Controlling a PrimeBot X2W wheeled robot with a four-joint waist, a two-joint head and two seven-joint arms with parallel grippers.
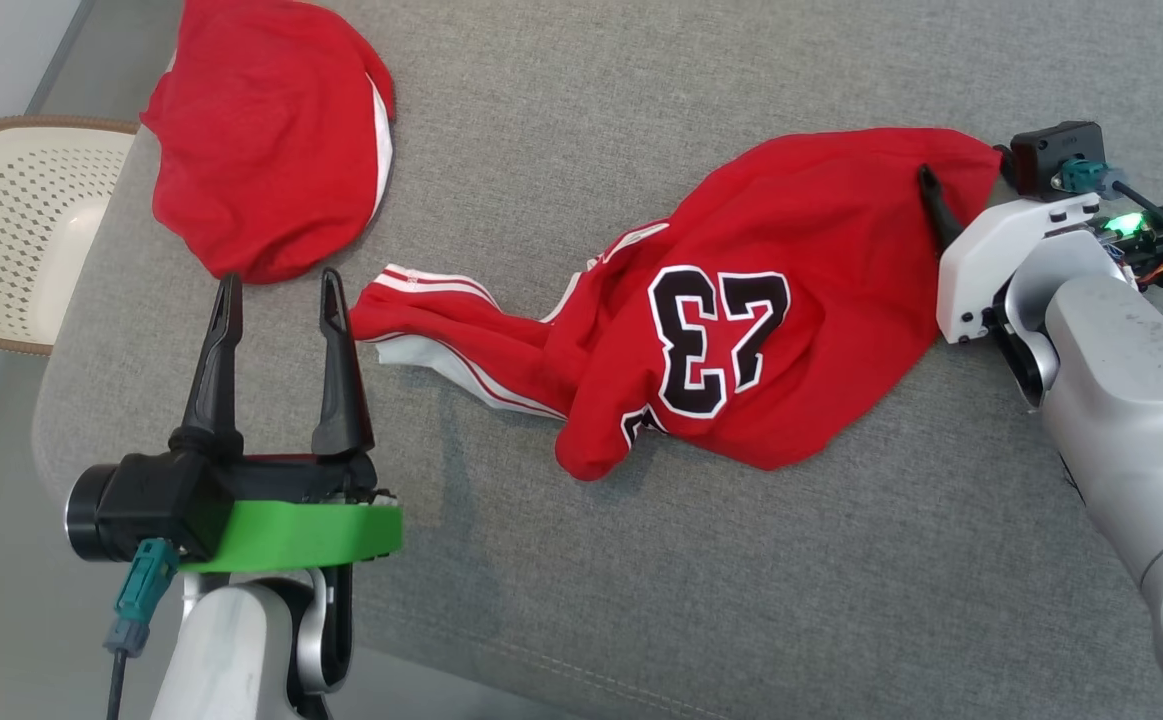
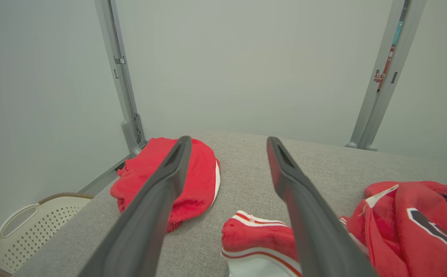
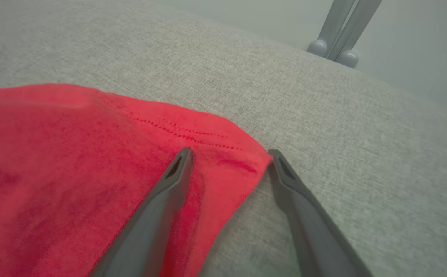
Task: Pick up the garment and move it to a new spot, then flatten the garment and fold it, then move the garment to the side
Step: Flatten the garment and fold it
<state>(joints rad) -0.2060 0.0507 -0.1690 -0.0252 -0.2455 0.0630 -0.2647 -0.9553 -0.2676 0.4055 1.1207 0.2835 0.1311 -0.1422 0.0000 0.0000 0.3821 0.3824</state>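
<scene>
At the right-hand side of the grey cushion [image 1: 741, 580], the right gripper [image 3: 230, 152] stood spread wide over a hemmed corner of the red jersey [image 1: 741, 330]. One finger lay on the cloth and the other on bare cushion just beside the edge. The step in hand looked like taking that corner. To do it well, the fingers probably needed to slide further in, so the stitched hem sat deep between them before they closed; a bite on the very tip might slip once the cloth took weight. The left gripper [image 1: 281, 278], also spread and holding nothing, hovered over the cushion's left part, just short of the jersey's white-striped end. The jersey sprawled across the cushion's middle, bunched and twisted, its black-and-white 23 upside down in the head view. A second red garment [image 1: 271, 130] lay at the cushion's far left corner.
</scene>
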